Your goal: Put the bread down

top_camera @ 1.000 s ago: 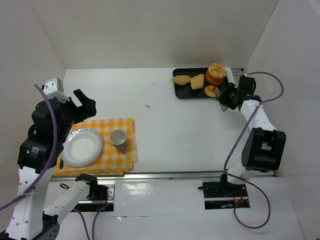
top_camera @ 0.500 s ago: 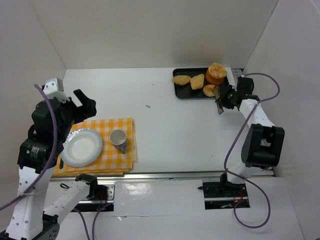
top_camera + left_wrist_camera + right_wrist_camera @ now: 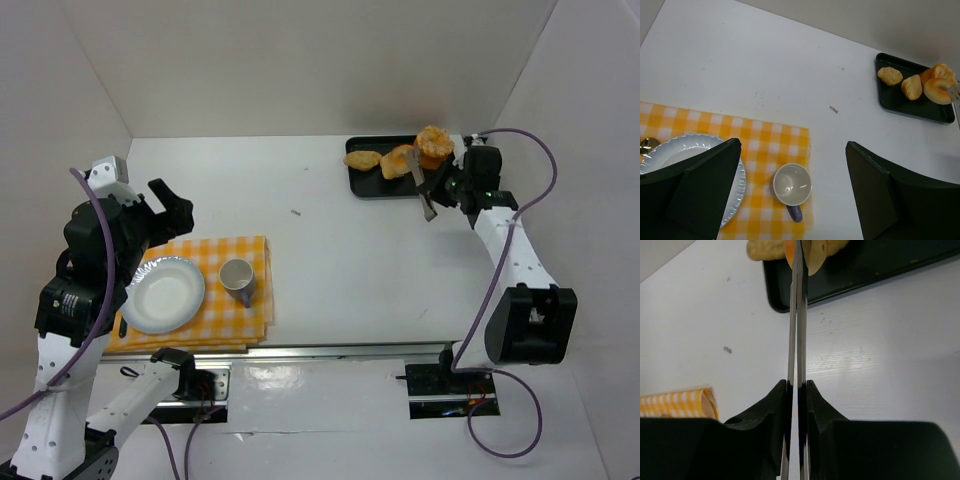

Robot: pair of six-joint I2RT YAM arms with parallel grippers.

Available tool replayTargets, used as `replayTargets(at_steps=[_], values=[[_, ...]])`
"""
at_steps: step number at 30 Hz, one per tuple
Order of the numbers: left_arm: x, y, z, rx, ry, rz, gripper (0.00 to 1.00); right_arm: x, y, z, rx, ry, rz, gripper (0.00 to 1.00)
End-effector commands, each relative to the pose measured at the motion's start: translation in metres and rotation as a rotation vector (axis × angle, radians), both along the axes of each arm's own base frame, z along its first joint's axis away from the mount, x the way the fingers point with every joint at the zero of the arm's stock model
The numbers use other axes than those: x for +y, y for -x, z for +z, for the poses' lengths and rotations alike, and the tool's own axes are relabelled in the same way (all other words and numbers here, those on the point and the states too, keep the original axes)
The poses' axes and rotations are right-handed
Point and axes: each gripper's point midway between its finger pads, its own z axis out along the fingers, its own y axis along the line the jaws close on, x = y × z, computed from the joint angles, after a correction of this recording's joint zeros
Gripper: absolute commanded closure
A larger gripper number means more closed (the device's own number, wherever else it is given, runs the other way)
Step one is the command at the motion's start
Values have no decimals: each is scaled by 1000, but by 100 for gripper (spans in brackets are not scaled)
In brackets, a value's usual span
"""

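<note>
Just closes right pincer (image 3: 797, 386) tight on thin metal tongs (image 3: 796, 315), nipping golden ring-shaped bread (image 3: 938, 90) over black tray (image 3: 900, 103); ready to carry.

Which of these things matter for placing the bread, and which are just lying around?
In use: ring-shaped golden bread; thin metal tongs; right gripper; black rectangular tray; white fluted plate (likely target).
Lying about: grey mug; yellow checked cloth; two golden bread lumps; tall orange bun.
</note>
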Motion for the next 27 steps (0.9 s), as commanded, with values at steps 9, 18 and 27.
replayTargets(at_steps=[9,18,27], values=[[-6,-3,18,-66,3,-39,1,253,46,106,-319,-217,642,100],[8,4,39,-112,-13,26,1,459,126,57,-222,-243,1094,100],[12,5,43,-122,-24,42,1,548,179,-18,-68,-126,1318,100]])
